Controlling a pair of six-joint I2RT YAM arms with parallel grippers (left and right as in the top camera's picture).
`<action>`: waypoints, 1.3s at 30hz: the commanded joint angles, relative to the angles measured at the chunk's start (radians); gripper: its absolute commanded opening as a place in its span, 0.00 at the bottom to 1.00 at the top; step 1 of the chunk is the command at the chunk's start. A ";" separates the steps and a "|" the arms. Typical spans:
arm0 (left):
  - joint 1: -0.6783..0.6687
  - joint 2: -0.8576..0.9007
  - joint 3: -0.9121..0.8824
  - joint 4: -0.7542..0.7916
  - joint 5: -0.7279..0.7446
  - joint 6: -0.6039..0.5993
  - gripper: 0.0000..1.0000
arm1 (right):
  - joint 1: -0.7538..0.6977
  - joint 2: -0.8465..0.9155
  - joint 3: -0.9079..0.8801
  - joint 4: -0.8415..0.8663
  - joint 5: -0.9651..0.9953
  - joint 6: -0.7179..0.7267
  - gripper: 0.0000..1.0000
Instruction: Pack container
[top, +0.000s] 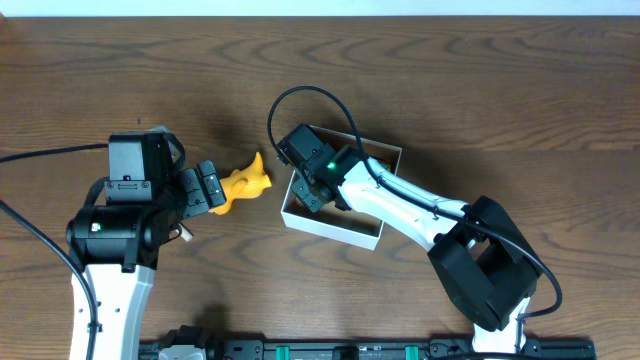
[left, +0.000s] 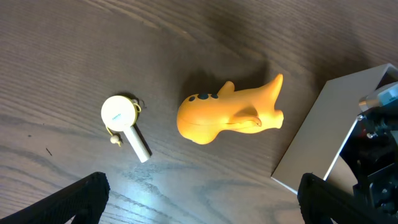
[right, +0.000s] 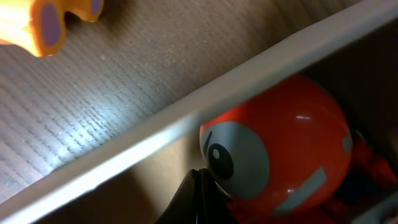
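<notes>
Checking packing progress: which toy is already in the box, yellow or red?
The red toy, round with a grey eye patch, behind the box wall. The yellow toy lies on the table outside it.

On the table (top: 500, 90), the toy figure (top: 245, 183) lies just left of the container (top: 330, 228), apart from its wall. A small toy hand drum lies on the figure's far side. A round-headed toy (right: 280, 143) sits inside the container, near that wall.
</notes>
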 joint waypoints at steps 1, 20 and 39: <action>0.002 0.002 0.018 -0.002 -0.004 -0.002 0.98 | -0.002 0.002 0.006 -0.004 0.029 0.035 0.01; 0.002 0.002 0.018 0.047 -0.004 0.051 0.99 | -0.029 -0.369 0.009 -0.114 0.245 0.226 0.01; -0.170 0.395 0.018 0.201 0.101 0.288 0.98 | -0.516 -0.328 0.007 -0.433 -0.009 0.616 0.02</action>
